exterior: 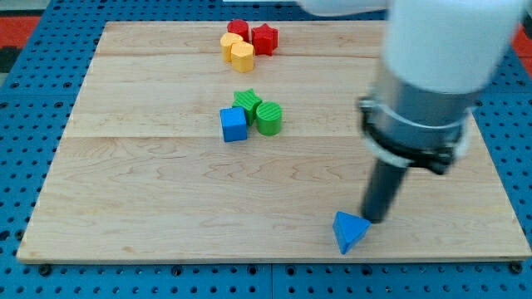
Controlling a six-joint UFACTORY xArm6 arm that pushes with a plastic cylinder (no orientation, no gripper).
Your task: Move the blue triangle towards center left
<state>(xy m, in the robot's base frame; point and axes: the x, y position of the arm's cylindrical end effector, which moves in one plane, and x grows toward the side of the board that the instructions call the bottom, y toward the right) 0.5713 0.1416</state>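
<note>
The blue triangle [348, 231] lies near the bottom edge of the wooden board [150, 199], right of the middle. My tip [376, 219] is the lower end of a dark rod under a large white and grey arm body. The tip stands just to the right of the triangle and slightly above it in the view, touching or nearly touching its upper right side.
A blue cube [234, 124], a green star [247, 103] and a green cylinder [269, 119] cluster at the board's centre. Two red blocks [238, 30] [264, 38] and two yellow blocks [232, 43] [243, 57] cluster at the top. A blue pegboard [25, 166] surrounds the board.
</note>
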